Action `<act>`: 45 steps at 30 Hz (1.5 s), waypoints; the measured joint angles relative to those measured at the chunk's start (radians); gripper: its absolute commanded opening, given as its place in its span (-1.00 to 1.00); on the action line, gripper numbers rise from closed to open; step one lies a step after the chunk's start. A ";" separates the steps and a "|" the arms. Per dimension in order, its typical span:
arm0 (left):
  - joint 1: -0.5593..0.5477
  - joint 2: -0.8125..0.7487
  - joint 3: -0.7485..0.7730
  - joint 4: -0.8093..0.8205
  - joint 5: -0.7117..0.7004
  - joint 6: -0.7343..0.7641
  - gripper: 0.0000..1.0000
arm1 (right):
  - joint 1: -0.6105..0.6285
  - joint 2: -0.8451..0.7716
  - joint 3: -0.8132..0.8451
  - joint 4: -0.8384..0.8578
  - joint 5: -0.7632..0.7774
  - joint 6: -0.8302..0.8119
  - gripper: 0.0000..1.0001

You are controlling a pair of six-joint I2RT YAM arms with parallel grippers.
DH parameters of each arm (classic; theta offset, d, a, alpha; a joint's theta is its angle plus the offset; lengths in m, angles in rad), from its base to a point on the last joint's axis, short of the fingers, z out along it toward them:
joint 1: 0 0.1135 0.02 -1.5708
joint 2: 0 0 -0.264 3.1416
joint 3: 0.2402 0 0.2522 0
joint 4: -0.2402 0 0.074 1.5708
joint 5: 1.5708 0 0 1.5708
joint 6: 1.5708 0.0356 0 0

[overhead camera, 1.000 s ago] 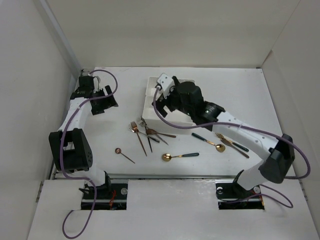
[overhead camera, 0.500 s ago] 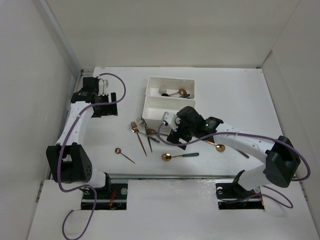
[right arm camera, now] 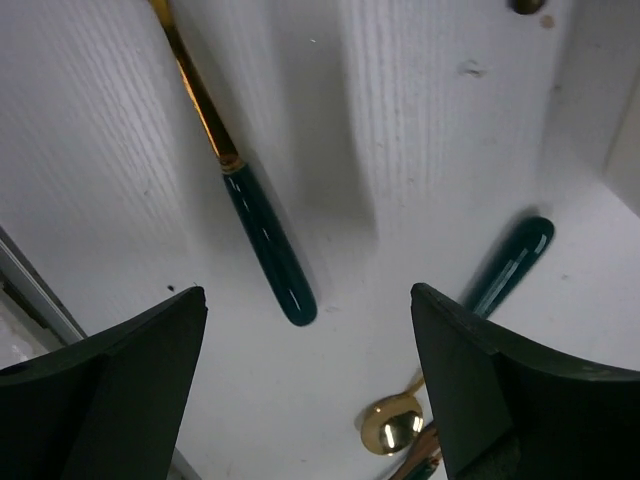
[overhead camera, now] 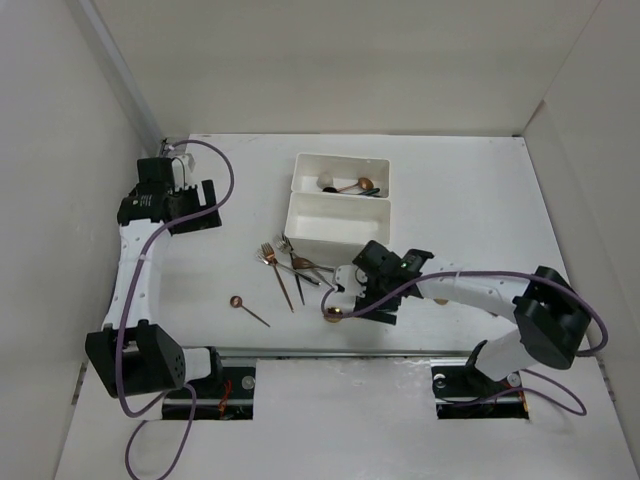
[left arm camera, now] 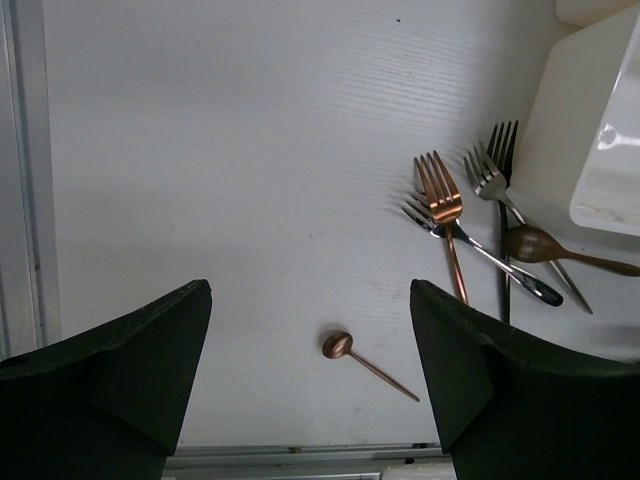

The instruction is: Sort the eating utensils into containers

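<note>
Hiding most of the gold spoon (overhead camera: 333,314), the right gripper (overhead camera: 358,300) hovers low.

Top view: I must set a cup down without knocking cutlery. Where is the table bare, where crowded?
Bare: the table right of the trays, up to the wall, and the left strip between the left gripper and the lone copper spoon. Crowded: the fork pile by the trays, and around the right gripper over the gold spoon.
</note>
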 measured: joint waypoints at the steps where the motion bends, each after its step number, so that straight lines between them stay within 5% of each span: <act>1: 0.005 0.002 0.000 -0.001 0.002 0.000 0.56 | 0.012 0.017 -0.001 0.002 -0.004 0.002 0.69; 5: 0.011 0.012 0.000 0.000 0.005 -0.002 0.56 | 0.037 0.098 -0.001 0.041 -0.016 0.009 0.43; 9: 0.011 0.029 0.000 -0.001 0.013 -0.002 0.56 | 0.053 0.154 0.013 0.058 -0.027 0.029 -0.41; 10: 0.011 0.032 0.000 0.000 0.015 -0.002 0.56 | 0.059 0.158 0.015 0.060 -0.026 0.037 -0.95; 11: 0.011 0.035 0.000 0.000 0.017 -0.002 0.56 | 0.064 0.160 0.016 0.063 -0.025 0.033 -1.00; 23: 0.011 0.042 -0.014 0.014 0.030 0.014 0.56 | 0.084 0.164 0.061 0.063 -0.048 0.066 -1.00; 32: 0.003 0.042 -0.024 0.017 0.074 -0.007 0.41 | 0.015 -0.116 0.329 0.256 -0.098 0.142 -1.00; 36: -0.054 0.046 -0.038 0.024 0.112 -0.044 0.39 | -0.130 0.018 0.568 0.375 -0.021 0.111 -1.00; 41: -0.159 0.096 -0.101 0.042 0.187 -0.089 0.39 | -0.263 0.393 0.861 0.449 0.106 0.017 -1.00; 45: -0.211 0.138 -0.190 0.074 0.249 -0.138 0.39 | -0.295 0.608 0.937 0.451 0.169 -0.050 -1.00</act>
